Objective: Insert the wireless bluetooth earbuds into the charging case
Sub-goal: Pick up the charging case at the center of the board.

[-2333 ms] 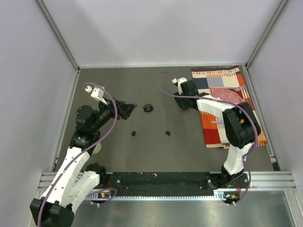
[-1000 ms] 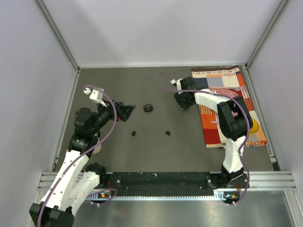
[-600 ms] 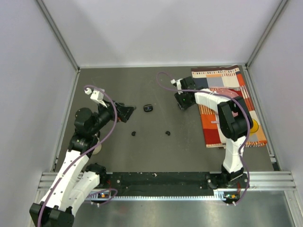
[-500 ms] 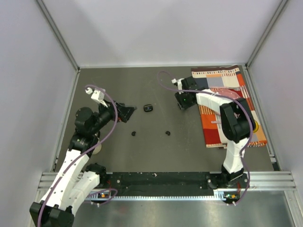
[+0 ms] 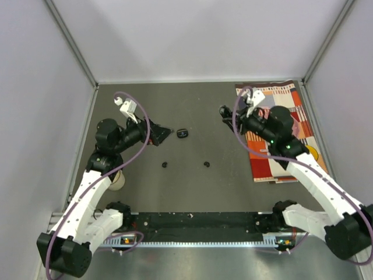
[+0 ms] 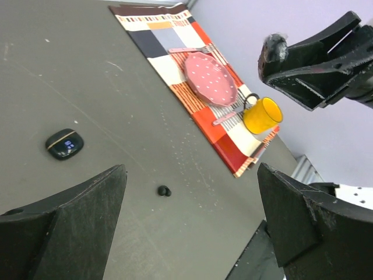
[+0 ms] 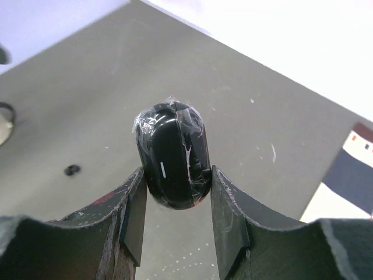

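Your right claw was clamped on a black oval charging case wrapped in clear film. It held the case by its sides, lifted off the desk and toward the far edge, just beside the striped placemat. That case looked shut, with its seam closed along the top. Your left claw stood wide apart with nothing in it, high over the desk left of the middle.

A second charging case, showing a small display on its lid, lay flat on the desk well below the left claw's tips. It also appeared closed. The earbuds were loose on the bare desk near the middle. The top view showed two of them, with the second earbud well apart to the right of the first. Both were nearer to you than either case, and neither claw was touching them. I could not find any others.

By my reading you were at the very start. No earbud had been seated and no case had been opened. You had yet to open a lid, pinch up each tiny bud, and set it in its socket.
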`<action>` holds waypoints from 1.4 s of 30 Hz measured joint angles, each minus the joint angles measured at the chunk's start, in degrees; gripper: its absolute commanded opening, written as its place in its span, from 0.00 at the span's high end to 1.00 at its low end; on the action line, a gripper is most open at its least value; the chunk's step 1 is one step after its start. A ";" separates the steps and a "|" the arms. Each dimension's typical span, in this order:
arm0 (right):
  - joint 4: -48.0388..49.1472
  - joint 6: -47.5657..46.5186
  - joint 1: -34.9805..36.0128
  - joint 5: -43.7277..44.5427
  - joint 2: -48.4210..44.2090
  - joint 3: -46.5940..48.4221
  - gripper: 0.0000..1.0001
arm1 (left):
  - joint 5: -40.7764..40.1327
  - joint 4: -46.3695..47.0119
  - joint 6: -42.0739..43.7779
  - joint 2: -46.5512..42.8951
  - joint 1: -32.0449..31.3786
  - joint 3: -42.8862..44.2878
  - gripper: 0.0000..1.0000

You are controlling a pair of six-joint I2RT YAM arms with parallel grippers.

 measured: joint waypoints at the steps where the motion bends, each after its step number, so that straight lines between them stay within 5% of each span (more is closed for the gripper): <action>1: 1.42 -0.02 0.00 -1.42 -1.97 -1.33 0.98 | 0.52 0.07 -0.20 -0.02 0.00 0.00 0.01; 12: 5.57 -11.72 3.80 -11.26 -12.46 -9.60 0.99 | 7.50 2.56 -2.64 -0.02 0.00 0.00 0.02; 29: -1.20 -24.44 15.52 -3.13 -9.44 -8.22 1.00 | 3.37 1.68 -0.15 5.46 -13.51 5.70 0.08; 42: -2.34 -25.92 17.92 -1.33 -9.44 -8.17 1.00 | 0.92 1.16 -0.04 9.14 -17.16 6.51 0.09</action>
